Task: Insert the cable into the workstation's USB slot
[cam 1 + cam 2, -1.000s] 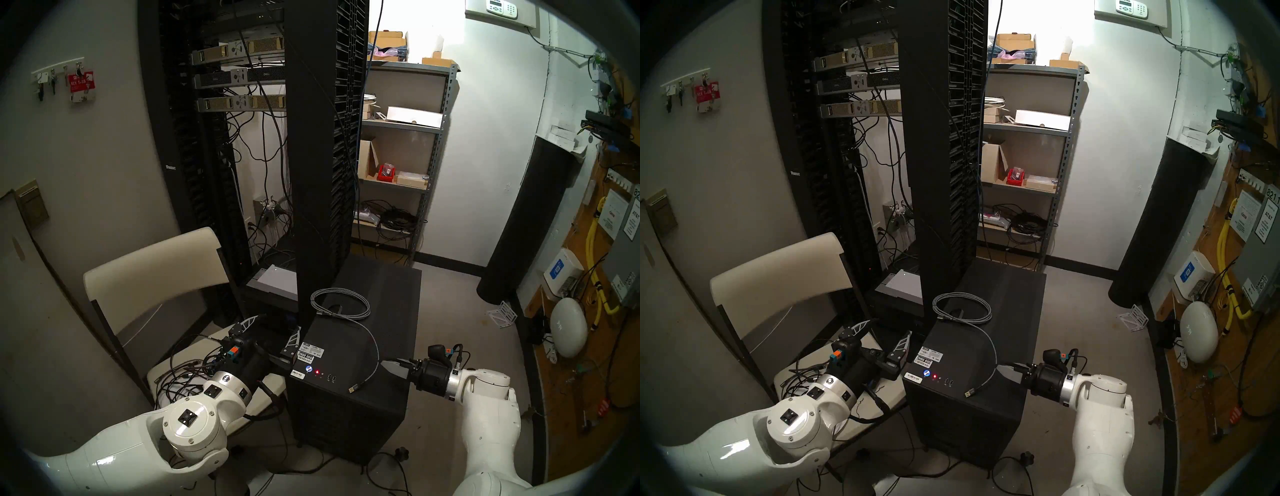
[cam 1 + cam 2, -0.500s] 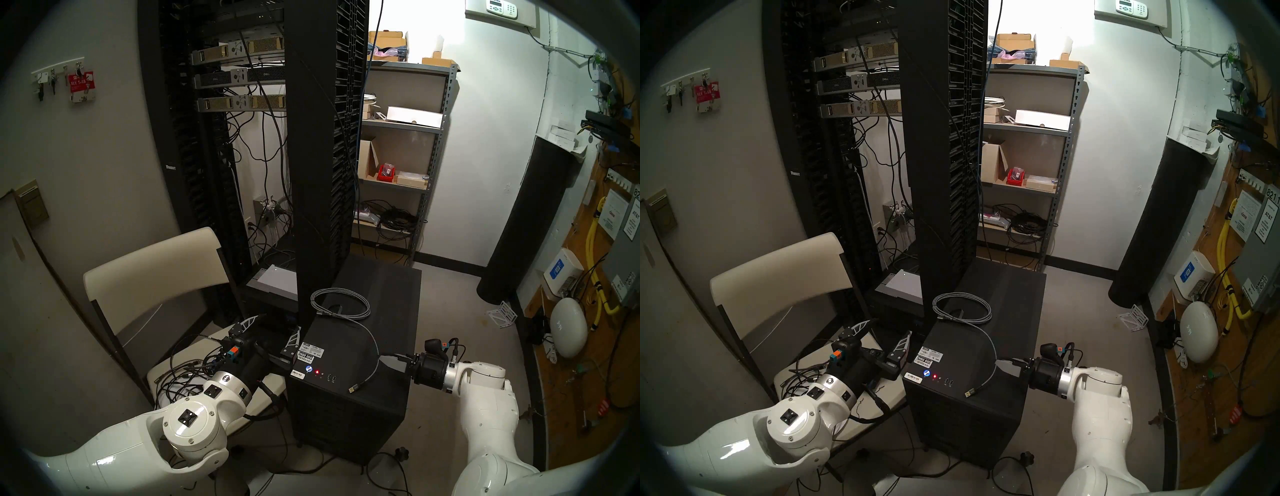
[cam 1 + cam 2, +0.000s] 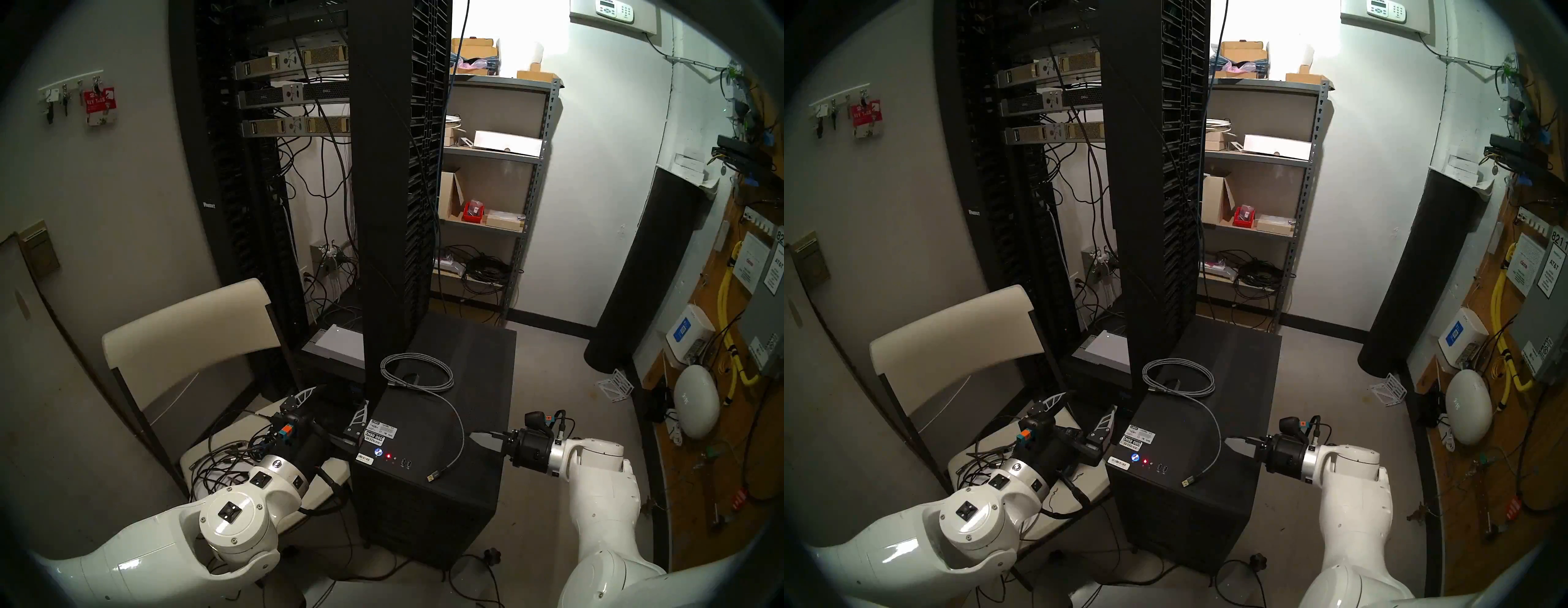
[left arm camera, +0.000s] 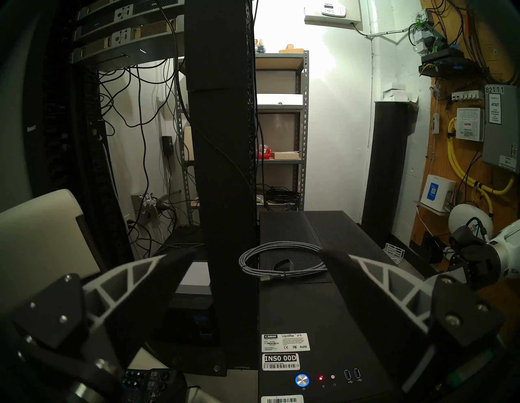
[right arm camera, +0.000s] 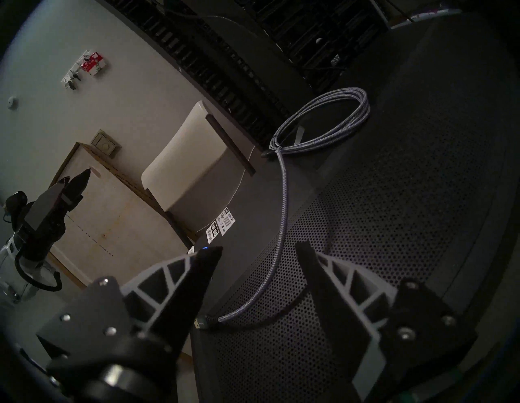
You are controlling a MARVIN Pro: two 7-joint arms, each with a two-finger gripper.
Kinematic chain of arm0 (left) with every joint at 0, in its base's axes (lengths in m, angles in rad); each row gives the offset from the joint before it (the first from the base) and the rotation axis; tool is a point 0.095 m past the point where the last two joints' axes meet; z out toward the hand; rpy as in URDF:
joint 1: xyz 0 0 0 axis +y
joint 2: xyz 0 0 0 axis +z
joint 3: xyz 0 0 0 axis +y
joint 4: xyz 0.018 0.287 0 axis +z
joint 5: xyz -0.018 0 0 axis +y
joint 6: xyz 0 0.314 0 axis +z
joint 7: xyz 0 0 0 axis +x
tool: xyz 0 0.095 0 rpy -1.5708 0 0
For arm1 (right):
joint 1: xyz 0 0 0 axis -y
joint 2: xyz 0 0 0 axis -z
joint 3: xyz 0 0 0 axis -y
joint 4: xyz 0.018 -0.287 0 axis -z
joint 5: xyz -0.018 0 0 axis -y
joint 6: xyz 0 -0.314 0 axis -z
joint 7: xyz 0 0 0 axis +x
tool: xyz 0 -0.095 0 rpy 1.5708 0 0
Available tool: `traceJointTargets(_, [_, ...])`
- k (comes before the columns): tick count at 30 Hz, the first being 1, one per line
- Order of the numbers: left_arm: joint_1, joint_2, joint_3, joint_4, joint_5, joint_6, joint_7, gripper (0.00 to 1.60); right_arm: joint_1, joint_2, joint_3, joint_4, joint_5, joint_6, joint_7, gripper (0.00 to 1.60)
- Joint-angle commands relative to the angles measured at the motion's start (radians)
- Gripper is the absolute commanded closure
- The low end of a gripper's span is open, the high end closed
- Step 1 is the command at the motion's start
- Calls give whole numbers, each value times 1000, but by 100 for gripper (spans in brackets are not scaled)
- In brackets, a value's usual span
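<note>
I see a matte-black workstation [image 3: 475,382] with white barcode stickers [image 3: 384,426], a blue-lit button [image 3: 378,452], a red light [image 3: 388,456]; grey braided cable [image 3: 418,371], cream chair [image 3: 186,327].

The left gripper [image 3: 335,403] is held roughly level, pointed forward, its jaws spread wide and empty. The right gripper [image 5: 259,253] is angled slightly downward and toward the left — its fingers [image 5: 197,278] are parted, with nothing clasped between them.
</note>
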Motion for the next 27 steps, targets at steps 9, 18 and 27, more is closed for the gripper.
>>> traceJointTargets(9, [-1,0,-4,-15,-1,-2,2,0,63,28,-45,88,3,-6,26,41])
traceJointTargets(18, [-1,0,-4,-15,-1,-2,2,0,101,36,-67,150,2,-28,14,37])
traceJointTargets(27, [-1,0,-4,-15,-1,-2,2,0,127,38,-77,203,3,-55,12,54])
